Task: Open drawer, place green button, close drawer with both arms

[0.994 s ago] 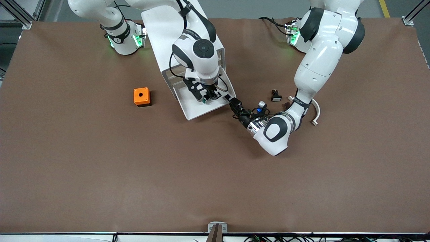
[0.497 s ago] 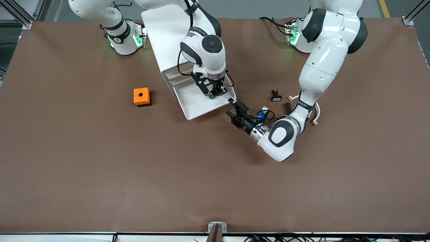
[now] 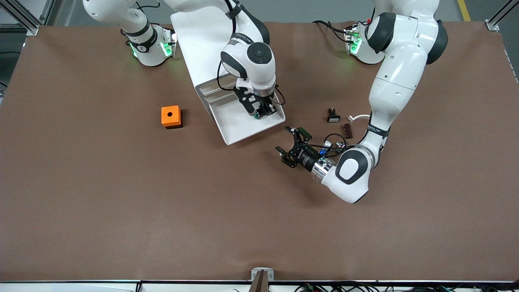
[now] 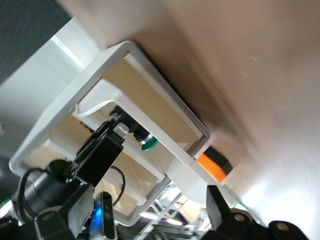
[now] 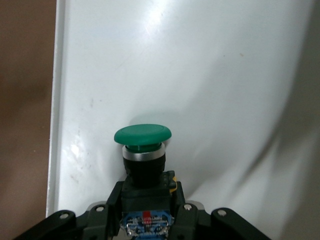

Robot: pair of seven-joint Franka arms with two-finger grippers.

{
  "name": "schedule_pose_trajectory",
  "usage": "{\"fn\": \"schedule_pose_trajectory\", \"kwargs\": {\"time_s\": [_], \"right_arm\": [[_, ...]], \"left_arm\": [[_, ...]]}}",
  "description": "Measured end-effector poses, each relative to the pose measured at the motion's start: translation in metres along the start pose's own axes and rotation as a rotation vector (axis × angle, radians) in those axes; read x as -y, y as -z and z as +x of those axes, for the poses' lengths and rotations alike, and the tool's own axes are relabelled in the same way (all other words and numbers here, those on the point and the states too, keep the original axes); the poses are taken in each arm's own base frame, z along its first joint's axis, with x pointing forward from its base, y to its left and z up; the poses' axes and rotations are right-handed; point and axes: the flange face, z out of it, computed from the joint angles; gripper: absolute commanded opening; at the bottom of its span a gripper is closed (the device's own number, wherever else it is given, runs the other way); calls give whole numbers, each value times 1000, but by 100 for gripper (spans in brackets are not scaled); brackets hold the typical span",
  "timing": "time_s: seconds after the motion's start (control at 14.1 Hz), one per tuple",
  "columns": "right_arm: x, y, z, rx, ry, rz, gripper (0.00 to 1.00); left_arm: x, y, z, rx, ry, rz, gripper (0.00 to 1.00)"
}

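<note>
The drawer (image 3: pixel 237 129) stands pulled out at the foot of the white cabinet (image 3: pixel 198 36). My right gripper (image 3: pixel 264 111) hangs over the drawer's white floor (image 5: pixel 210 75), at the corner toward the left arm's end. It is shut (image 5: pixel 147 202) on the black-and-blue body of the button, whose green cap (image 5: pixel 142 135) points sideways over the floor. In the left wrist view the button (image 4: pixel 148 144) shows inside the drawer (image 4: pixel 165 112). My left gripper (image 3: pixel 292 147) is open (image 4: pixel 147 215) and holds nothing, low over the table beside the drawer's front corner.
An orange box with a hole (image 3: pixel 171 117) sits on the table toward the right arm's end. Toward the left arm's end lie a black part with a white face (image 3: pixel 333 116), a small brown piece (image 3: pixel 347 130) and a white curved piece (image 3: pixel 359 117).
My left gripper opened, let go of the drawer's front corner and drew back over the table. My right gripper carried the button a little toward the drawer's corner at the left arm's end.
</note>
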Motion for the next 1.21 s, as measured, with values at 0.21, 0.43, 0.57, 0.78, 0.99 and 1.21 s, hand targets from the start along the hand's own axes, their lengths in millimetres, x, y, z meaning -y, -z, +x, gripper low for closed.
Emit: {"fn": "schedule_pose_trajectory", "kwargs": {"time_s": [0.21, 0.43, 0.57, 0.78, 0.99, 1.21], "right_arm": [[5, 2, -3, 5, 0, 10, 100], [16, 17, -1, 4, 5, 17, 100], [30, 37, 12, -9, 52, -7, 100], [55, 72, 53, -17, 180, -38, 100], [68, 102, 114, -16, 321, -67, 100], [64, 146, 202, 2, 461, -124, 100]], "left_arm": [[4, 8, -10, -50, -292, -10, 99], [17, 20, -28, -140, -504, -9, 99], [32, 38, -46, -226, -621, -24, 100], [55, 66, -75, -369, -719, -81, 99], [68, 84, -97, -492, -788, -146, 99], [82, 98, -122, -642, -838, -209, 99]]}}
